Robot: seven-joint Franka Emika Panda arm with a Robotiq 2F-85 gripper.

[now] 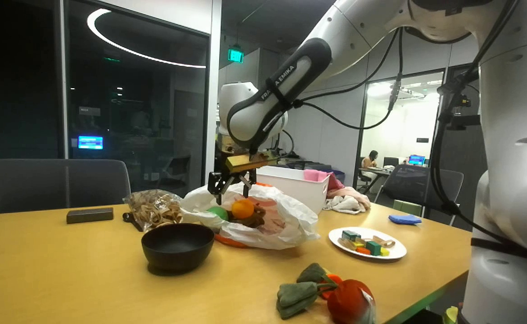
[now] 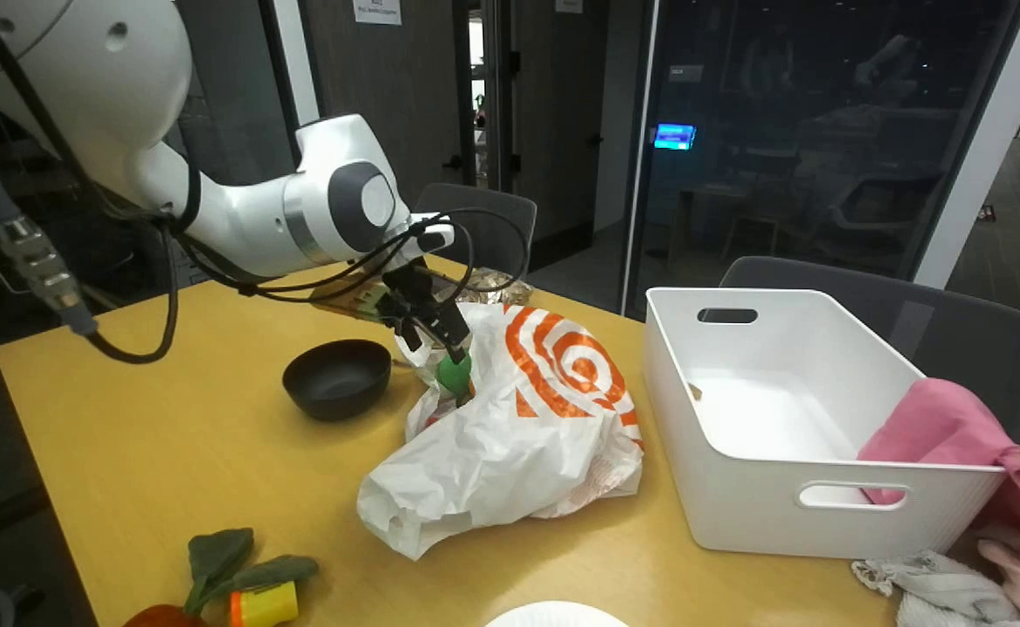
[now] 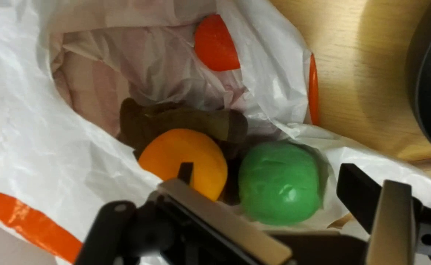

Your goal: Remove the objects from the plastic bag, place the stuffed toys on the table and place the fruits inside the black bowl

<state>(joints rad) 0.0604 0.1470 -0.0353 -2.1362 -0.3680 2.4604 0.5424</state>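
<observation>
The white plastic bag (image 1: 290,229) lies on the table (image 1: 65,270) with its mouth spread. Inside, an orange fruit (image 3: 171,151) and a green fruit (image 3: 279,187) sit side by side, with a brown stuffed toy (image 3: 186,117) partly covered behind them. My gripper (image 3: 268,176) is open above the bag's mouth, pointing down. In the wrist view, its jaws stand on either side of the green fruit, one overlapping the orange fruit, and nothing is gripped. The black bowl (image 1: 173,263) stands beside the bag, with nothing seen in it in the exterior views.
A white bin (image 2: 788,505) with pink cloth stands beside the bag. A white plate (image 1: 335,240) holds several small blocks. Near the table edge lies a red vegetable-shaped thing (image 1: 349,301) with green leaves. A clear packet (image 1: 155,211) and a dark block (image 1: 90,216) lie behind the bowl.
</observation>
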